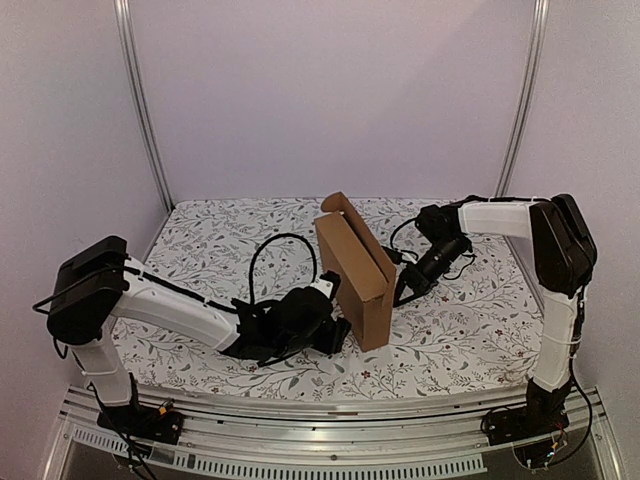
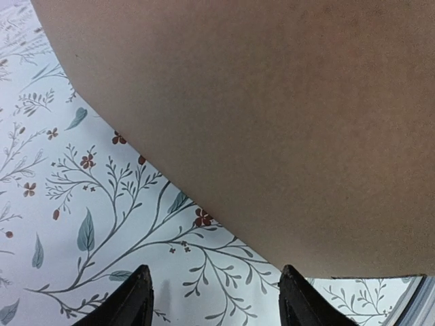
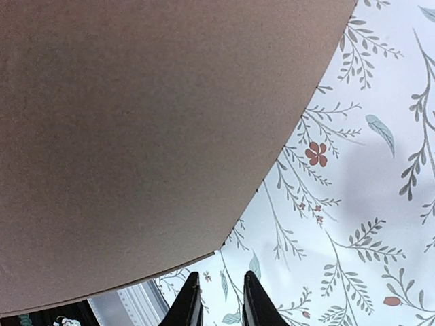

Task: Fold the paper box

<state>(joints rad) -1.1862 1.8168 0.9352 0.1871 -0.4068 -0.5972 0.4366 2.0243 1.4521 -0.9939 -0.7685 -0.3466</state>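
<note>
The paper box (image 1: pixel 352 268) is plain brown cardboard, partly folded and standing on edge in the middle of the floral cloth, with a curled flap at its far top. My left gripper (image 1: pixel 336 333) lies low at the box's near-left corner. In the left wrist view the paper box (image 2: pixel 285 122) fills the upper right, and the left gripper (image 2: pixel 214 299) is open with nothing between its fingers. My right gripper (image 1: pixel 404 292) sits close to the box's right face. In the right wrist view the paper box (image 3: pixel 136 136) looms at the upper left, and the right gripper (image 3: pixel 217 302) stands narrowly open over bare cloth.
The floral tablecloth (image 1: pixel 460 330) covers the table. An aluminium rail (image 1: pixel 330 435) runs along the near edge, and two metal posts (image 1: pixel 140 100) rise at the back corners against pale walls. A black cable (image 1: pixel 270 250) loops above the left arm.
</note>
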